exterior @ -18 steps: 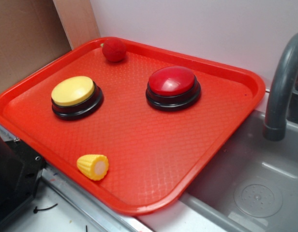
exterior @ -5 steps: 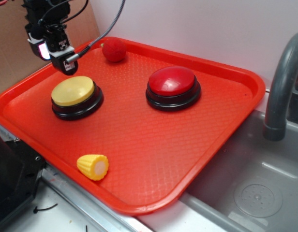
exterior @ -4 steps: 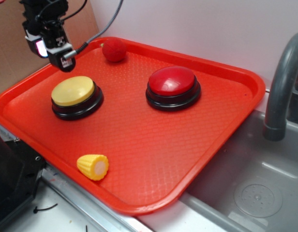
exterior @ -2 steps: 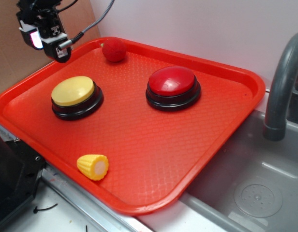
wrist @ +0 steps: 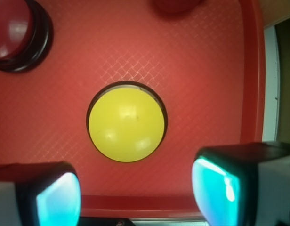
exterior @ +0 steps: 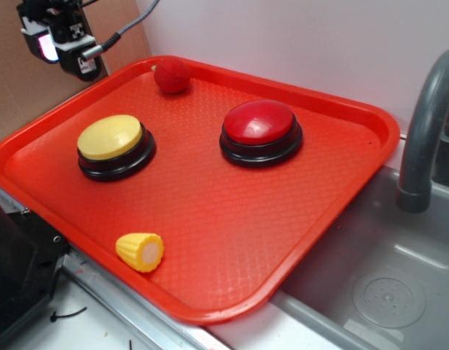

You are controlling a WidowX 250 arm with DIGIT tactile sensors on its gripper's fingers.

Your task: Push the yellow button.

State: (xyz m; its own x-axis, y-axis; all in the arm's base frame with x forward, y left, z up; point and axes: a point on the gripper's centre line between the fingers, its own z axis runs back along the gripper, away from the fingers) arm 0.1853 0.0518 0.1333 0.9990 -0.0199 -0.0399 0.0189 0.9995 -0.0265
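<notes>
Overhead, tool (wrist: 135,188) gapes empty above yellow button (wrist: 126,123).

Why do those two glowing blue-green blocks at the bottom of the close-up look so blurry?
In the wrist view the gripper's fingers sit right against the lens, so they blur, while the yellow button beyond stays fairly sharp, with a small glare spot. The exterior view is evenly lit, with soft shadows.

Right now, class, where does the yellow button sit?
In the exterior view, the yellow button sits on the red tray's left side, left of the red button.
</notes>
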